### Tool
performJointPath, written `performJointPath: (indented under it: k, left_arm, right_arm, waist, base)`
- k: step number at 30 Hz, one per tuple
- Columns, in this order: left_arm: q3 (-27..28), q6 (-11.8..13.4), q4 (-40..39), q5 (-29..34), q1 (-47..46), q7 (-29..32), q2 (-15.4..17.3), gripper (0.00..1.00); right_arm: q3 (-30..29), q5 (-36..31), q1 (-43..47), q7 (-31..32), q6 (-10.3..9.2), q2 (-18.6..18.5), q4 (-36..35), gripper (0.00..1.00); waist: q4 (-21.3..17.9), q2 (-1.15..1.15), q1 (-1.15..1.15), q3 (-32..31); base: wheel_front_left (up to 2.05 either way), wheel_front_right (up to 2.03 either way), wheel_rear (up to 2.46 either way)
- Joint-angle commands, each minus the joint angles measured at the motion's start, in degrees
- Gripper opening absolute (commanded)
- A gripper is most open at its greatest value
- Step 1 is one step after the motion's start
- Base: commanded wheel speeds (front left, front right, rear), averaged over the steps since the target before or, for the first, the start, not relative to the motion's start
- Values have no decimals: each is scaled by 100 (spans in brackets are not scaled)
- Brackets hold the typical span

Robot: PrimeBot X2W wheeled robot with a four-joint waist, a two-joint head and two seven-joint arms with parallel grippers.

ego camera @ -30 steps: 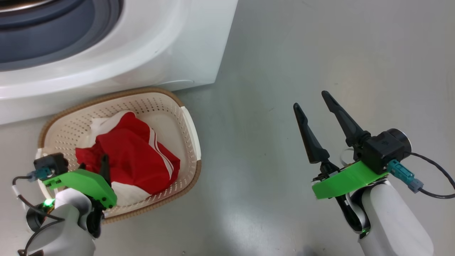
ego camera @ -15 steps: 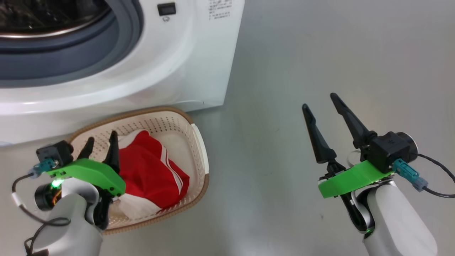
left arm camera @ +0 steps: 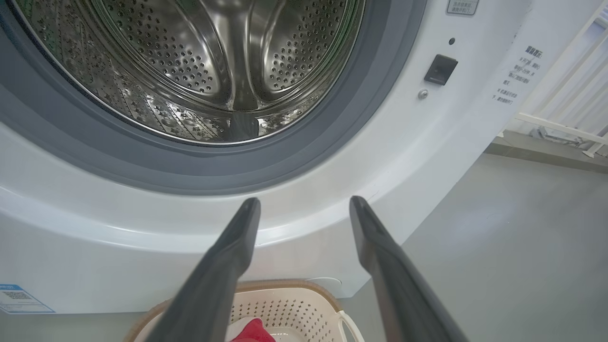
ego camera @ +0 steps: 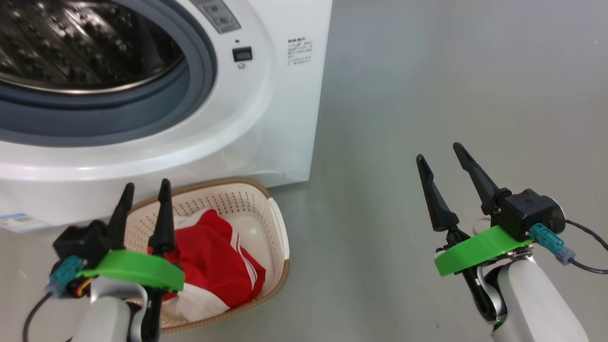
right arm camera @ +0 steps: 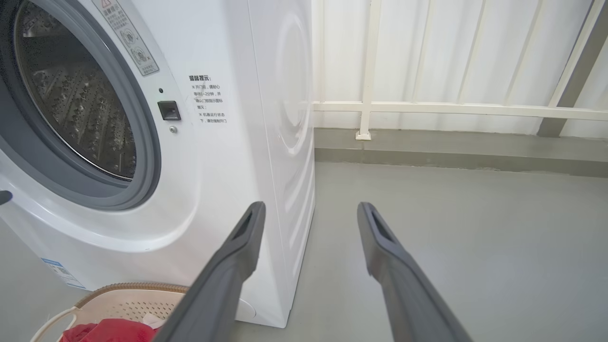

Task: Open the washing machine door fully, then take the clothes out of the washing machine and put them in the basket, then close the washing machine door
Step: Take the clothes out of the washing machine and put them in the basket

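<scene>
The white washing machine (ego camera: 266,118) stands with its round mouth uncovered, grey rubber ring (ego camera: 199,90) and bare steel drum (left arm camera: 204,61) showing; its door is out of view. On the floor in front sits the cream basket (ego camera: 278,237), holding the red and white clothes (ego camera: 213,266). My left gripper (ego camera: 146,190) hangs open above the basket's left side, fingers pointing at the machine's front (left arm camera: 304,204). Well to the right, over bare floor, my right gripper (ego camera: 439,152) is open with nothing in it (right arm camera: 308,209).
Grey floor (ego camera: 451,85) stretches to the right of the machine. A white railing with vertical bars (right arm camera: 427,107) runs along the back wall behind a low grey kerb. A blue label (ego camera: 16,221) sits low on the machine's front.
The camera has tilted up, bringing the drum opening into sight. My left gripper has risen from down among the clothes in the basket and now points forward, still open. The right gripper has risen a little.
</scene>
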Motion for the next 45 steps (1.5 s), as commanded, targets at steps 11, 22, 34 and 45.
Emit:
performJointPath:
  k: [11,22,34,45]
  left_arm:
    - [435,355,-1841,505,1255,-68,113,100]
    - [545,684,-2751,611,2061,79,206,100]
    - [683,883,-3059,580,2704,198,270,100]
    - [713,989,-3084,600,2800,194,323,100]
  right_arm:
    - [-48,-151,208,-37,28,16,-221,100]
    - [-135,-226,590,-37,28,16,-532,100]
    - [-191,-297,1133,-37,28,16,-811,100]
    - [-231,-338,1214,-37,28,16,-886,100]
  waist:
    - [56,0,0,-842]
    - [4,0,0,-1351]
    - [-28,0,0,-1732]
    - [-37,0,0,-1783]
  base:
    - [0,0,0]
    - [0,0,0]
    - [0,0,0]
    - [-1,0,1]
